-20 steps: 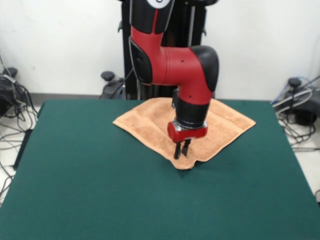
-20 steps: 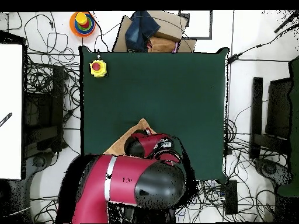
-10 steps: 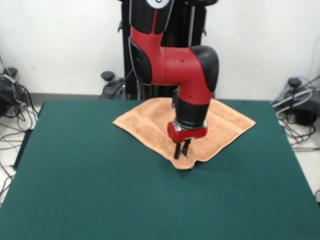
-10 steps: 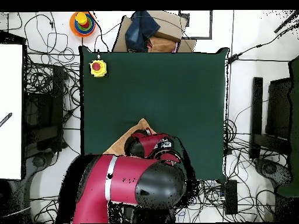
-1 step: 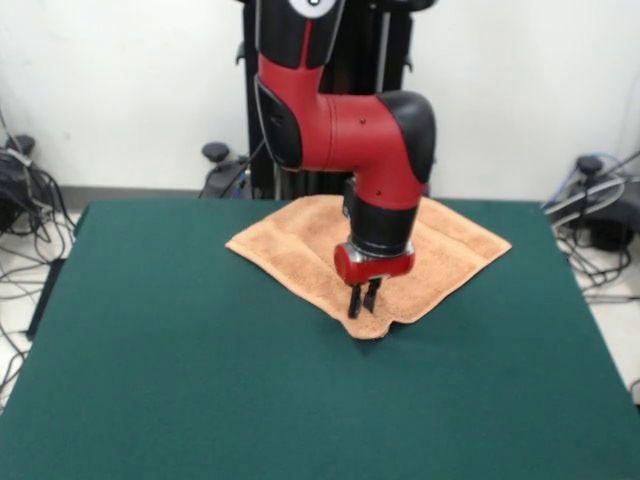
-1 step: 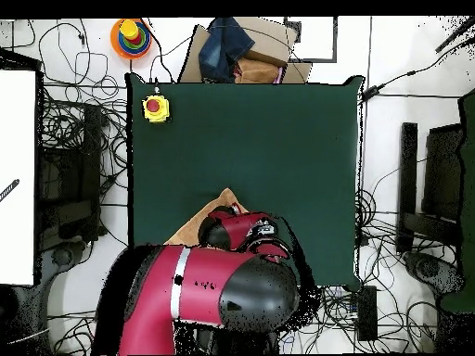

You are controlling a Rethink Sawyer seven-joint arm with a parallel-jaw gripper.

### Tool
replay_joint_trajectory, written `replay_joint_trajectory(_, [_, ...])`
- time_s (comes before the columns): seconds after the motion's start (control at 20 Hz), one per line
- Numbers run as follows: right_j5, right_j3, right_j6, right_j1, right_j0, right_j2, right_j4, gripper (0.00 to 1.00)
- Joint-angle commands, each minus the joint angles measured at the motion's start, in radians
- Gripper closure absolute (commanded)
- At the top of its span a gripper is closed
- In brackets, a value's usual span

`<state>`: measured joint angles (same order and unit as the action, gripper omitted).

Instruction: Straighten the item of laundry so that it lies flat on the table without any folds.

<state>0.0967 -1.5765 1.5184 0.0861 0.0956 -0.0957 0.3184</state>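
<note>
The peach-orange towel, the item of laundry, lies spread as a diamond on the far middle of the green table. Its near corner looks slightly curled. My gripper points straight down over that near corner, tips at the cloth. The fingers stand a little apart and pinch the cloth. In the overhead view the arm covers the gripper and most of the towel, and only a peach edge of the item of laundry shows on the table.
A yellow box with a red button sits at one table corner in the overhead view. Cables and equipment lie on the floor around the table. The arm's elbow hangs over the towel's far part.
</note>
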Motion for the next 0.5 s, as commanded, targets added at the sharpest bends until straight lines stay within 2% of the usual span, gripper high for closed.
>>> replay_joint_trajectory(0.05, [-0.016,0.491,0.101,-0.401,0.085,0.092,-0.114,1.0])
replay_joint_trajectory(0.5, [-0.076,0.599,0.089,-0.42,0.074,0.096,-0.091,1.0])
